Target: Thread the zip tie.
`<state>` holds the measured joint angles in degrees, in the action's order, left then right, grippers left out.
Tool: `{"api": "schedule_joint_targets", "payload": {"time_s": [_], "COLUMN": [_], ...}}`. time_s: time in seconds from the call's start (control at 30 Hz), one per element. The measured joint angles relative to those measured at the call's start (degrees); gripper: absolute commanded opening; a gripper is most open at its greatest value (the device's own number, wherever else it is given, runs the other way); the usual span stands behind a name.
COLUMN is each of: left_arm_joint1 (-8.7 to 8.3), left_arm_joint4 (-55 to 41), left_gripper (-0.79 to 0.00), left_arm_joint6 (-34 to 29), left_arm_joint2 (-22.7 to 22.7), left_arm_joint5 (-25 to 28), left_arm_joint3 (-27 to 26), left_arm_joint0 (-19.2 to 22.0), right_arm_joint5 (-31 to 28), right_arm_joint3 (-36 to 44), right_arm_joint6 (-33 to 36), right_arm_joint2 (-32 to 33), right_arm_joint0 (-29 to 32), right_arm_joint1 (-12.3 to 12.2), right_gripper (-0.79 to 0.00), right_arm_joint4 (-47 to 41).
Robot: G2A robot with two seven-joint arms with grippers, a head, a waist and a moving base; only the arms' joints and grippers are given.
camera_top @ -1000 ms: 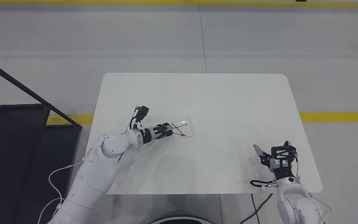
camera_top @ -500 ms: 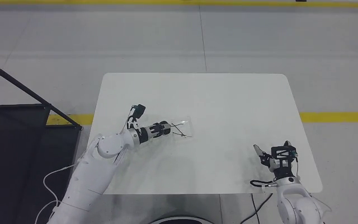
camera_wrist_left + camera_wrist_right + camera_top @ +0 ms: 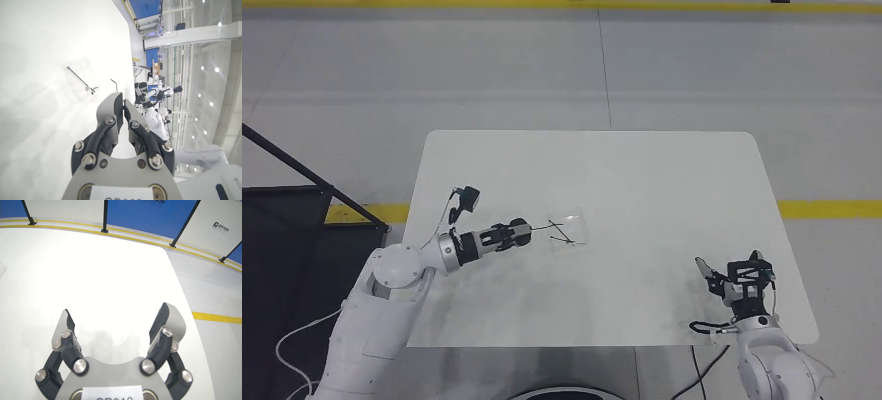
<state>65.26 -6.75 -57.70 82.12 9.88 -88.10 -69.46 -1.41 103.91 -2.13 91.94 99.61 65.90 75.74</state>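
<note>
**As the left arm draws back, a tie comes with it**

Where the left hand (image 3: 123,103) stood right at the ties a second ago, we now see it pulled away toward its own side of the tabletop (image 3: 662,190). Its fingers are pinched all but together on what we take to be a thin black zip tie (image 3: 114,83), whose tail curls out past the tips. A second tie (image 3: 78,77) lies flat just ahead. We judge the pick done, the threading not begun. The right hand (image 3: 117,319) hangs wide open, empty, well apart near the tabletop's other front corner.
</note>
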Motion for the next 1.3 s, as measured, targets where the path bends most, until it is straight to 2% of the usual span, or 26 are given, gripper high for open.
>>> {"api": "schedule_joint_targets", "payload": {"time_s": [0.23, 0.37, 0.47, 0.53, 0.63, 1.0, 1.17, 1.3], "left_arm_joint1": [-0.9, -1.35, -1.64, -1.85, -2.13, -2.15, -2.38, -2.56], "left_arm_joint4": [-4.08, -6.43, -8.23, -8.92, -8.7, -8.37, -6.91, -7.27], "left_gripper": [-0.785, -0.785, -0.785, -0.785, -0.785, -0.785, -0.785, -0.785], "left_arm_joint6": [-7.08, -10.09, -12.04, -12.88, -12.8, -12.23, -12.6, -14.04], "left_arm_joint2": [2.05, 3.01, 3.41, 3.74, 4.32, 4.27, 2.79, 1.72], "left_arm_joint5": [5.41, 7.76, 9.19, 9.91, 10.0, 9.82, 10.24, 11.97], "left_arm_joint3": [0.21, -0.06, -0.67, -1.02, -1.17, -1.42, -2.62, -2.25], "left_arm_joint0": [-1.31, -1.94, -2.47, -2.88, -3.45, -3.63, -3.33, -2.38], "right_arm_joint5": [-10.56, -14.35, -16.93, -17.82, -17.31, -17.51, -24.93, -30.34], "right_arm_joint3": [4.65, 9.67, 12.24, 13.51, 14.68, 14.66, 14.79, 12.63], "right_arm_joint6": [-4.28, 1.1, 5.46, 10.98, 16.91, 15.75, 19.25, 25.13], "right_arm_joint2": [2.4, 2.41, 1.96, 2.22, 3.23, 2.95, -1.41, -6.34], "right_arm_joint0": [4.29, 5.37, 5.02, 4.37, 3.6, 3.63, 1.02, -4.08], "right_arm_joint1": [-0.36, -0.62, -0.66, -0.82, -1.02, -1.01, -1.25, -1.21], "right_gripper": [0.0, 0.0, 0.0, 0.0, 0.0, 0.0, 0.0, 0.0], "right_arm_joint4": [-3.42, -2.69, -6.16, -7.97, -5.78, -5.71, -5.7, -12.18]}}
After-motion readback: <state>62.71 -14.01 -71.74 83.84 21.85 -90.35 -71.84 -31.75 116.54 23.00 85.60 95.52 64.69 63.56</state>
